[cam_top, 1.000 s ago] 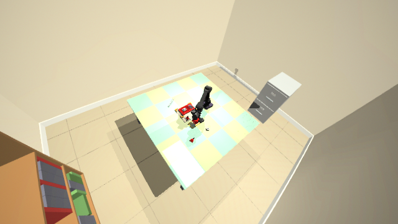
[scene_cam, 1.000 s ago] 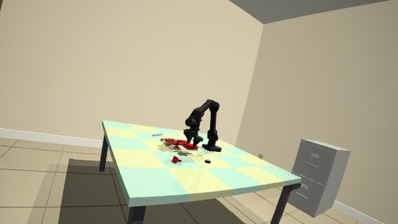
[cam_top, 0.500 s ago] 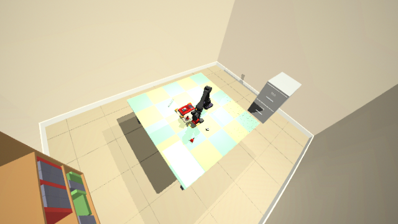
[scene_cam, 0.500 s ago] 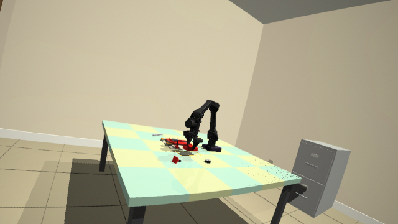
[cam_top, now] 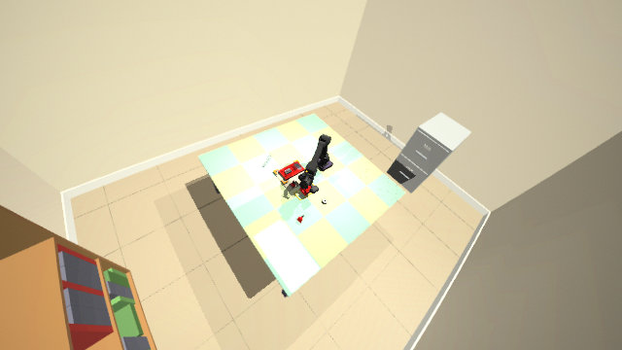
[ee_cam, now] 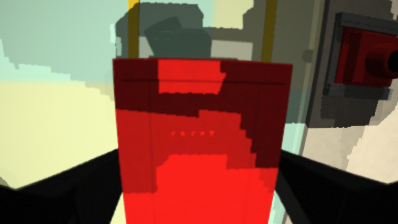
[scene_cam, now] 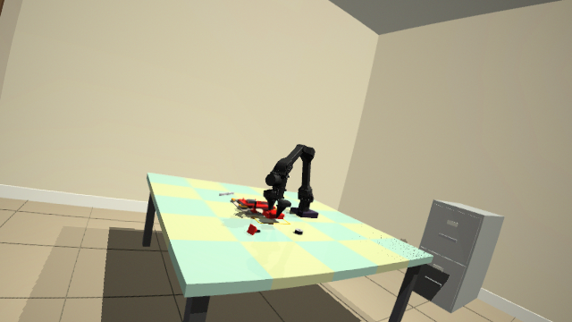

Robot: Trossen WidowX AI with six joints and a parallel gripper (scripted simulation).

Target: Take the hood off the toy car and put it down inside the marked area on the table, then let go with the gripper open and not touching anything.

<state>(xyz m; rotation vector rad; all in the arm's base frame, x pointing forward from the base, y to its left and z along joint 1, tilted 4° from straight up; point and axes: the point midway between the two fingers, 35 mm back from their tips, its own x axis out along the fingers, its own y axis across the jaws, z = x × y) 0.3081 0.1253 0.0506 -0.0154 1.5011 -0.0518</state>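
Note:
The red hood [cam_top: 305, 190] [scene_cam: 273, 215] [ee_cam: 200, 135] is a flat panel. My gripper [cam_top: 306, 188] [scene_cam: 276, 212] [ee_cam: 199, 156] is shut on it, one finger at each side edge. The hood is low over the table; whether it touches the table I cannot tell. The marked area is a yellow outline [scene_cam: 286, 224] [ee_cam: 133, 30]; its two side bars run on past the hood's far edge in the wrist view, and the rest is hidden under the hood. The red toy car [cam_top: 297, 166] [scene_cam: 251, 203] stands close beside the hood, with its hood off.
In the wrist view, a red block [ee_cam: 352, 60] in a grey frame is at the right. A small red part [cam_top: 300, 219] [scene_cam: 252, 229] and a black-and-white wheel [cam_top: 325, 201] [scene_cam: 298, 232] lie nearby. A pale thin object [cam_top: 266, 160] [scene_cam: 226, 194] lies beyond the car.

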